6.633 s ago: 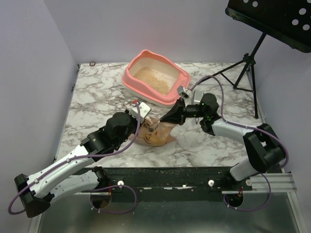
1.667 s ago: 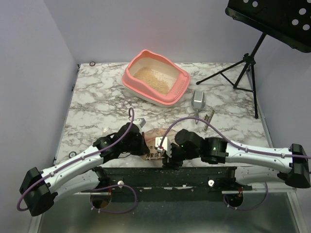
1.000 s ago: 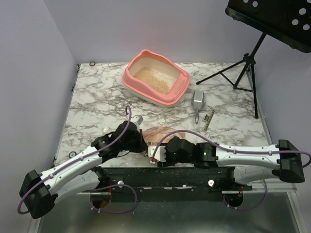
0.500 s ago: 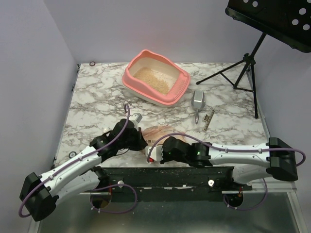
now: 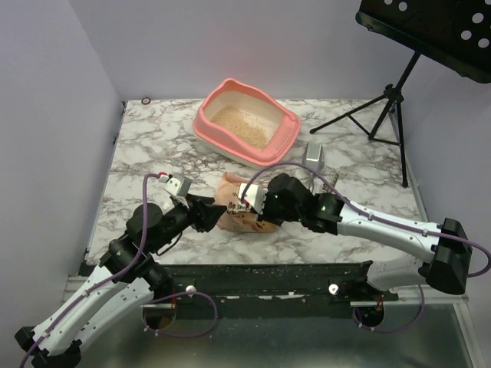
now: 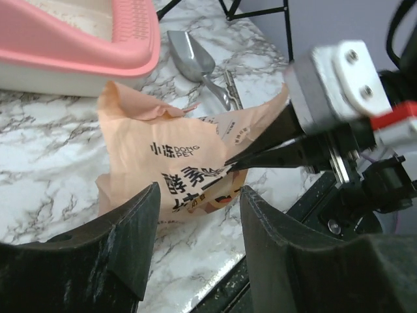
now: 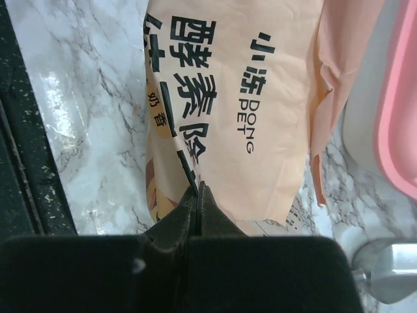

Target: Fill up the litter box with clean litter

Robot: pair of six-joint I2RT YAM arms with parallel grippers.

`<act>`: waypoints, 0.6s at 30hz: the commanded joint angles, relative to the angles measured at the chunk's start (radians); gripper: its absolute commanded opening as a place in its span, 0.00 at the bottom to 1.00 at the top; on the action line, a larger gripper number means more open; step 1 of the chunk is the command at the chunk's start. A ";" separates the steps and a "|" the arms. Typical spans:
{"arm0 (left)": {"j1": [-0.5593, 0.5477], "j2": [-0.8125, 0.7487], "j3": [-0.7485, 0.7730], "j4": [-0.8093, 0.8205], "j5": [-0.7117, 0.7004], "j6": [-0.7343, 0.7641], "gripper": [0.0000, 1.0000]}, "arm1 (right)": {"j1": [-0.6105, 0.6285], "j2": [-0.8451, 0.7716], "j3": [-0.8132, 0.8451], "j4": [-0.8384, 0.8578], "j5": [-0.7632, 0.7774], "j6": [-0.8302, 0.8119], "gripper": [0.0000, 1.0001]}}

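Observation:
The salmon-pink litter box (image 5: 217,132) stands at the back of the table with a layer of beige clean litter (image 5: 242,126) inside. A peach litter bag (image 5: 239,213) with dark printing lies in front of it. My right gripper (image 5: 255,208) is shut on the bag's near part; in the right wrist view the closed jaws (image 7: 197,193) pinch the bag (image 7: 241,111). My left gripper (image 5: 212,215) stands open just left of the bag, apart from it. In the left wrist view its fingers (image 6: 130,241) frame bare marble, with the bag (image 6: 163,156) beyond them.
A metal scoop (image 5: 313,156) lies right of the litter box, also seen as the scoop (image 6: 192,57) in the left wrist view. A black music stand's tripod (image 5: 383,107) sits at the back right. The black front rail (image 5: 268,272) runs along the table's near edge.
My left gripper has opened, let go of the bag and drawn back to the left. My right gripper has shut on the bag and moved it away from the front edge, toward the litter box.

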 commanded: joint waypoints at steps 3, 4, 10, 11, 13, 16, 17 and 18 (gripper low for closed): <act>0.003 -0.009 -0.108 0.249 0.167 0.133 0.62 | -0.125 0.060 0.122 -0.133 -0.324 0.099 0.01; 0.003 0.011 -0.111 0.271 0.184 0.157 0.62 | -0.134 0.064 0.128 -0.149 -0.349 0.102 0.00; -0.008 0.156 -0.075 0.320 0.264 0.335 0.71 | -0.162 0.049 0.099 -0.146 -0.449 0.140 0.01; -0.008 0.173 -0.064 0.310 0.255 0.384 0.72 | -0.162 0.043 0.092 -0.135 -0.452 0.143 0.00; -0.009 0.215 -0.036 0.280 0.247 0.467 0.72 | -0.164 0.026 0.069 -0.109 -0.475 0.156 0.00; -0.010 0.258 -0.024 0.286 0.316 0.583 0.72 | -0.182 0.002 0.035 -0.063 -0.516 0.177 0.00; -0.010 0.270 -0.021 0.294 0.344 0.608 0.72 | -0.191 0.000 0.027 -0.052 -0.528 0.182 0.00; -0.010 0.279 -0.018 0.296 0.377 0.628 0.72 | -0.200 -0.001 0.026 -0.048 -0.541 0.188 0.01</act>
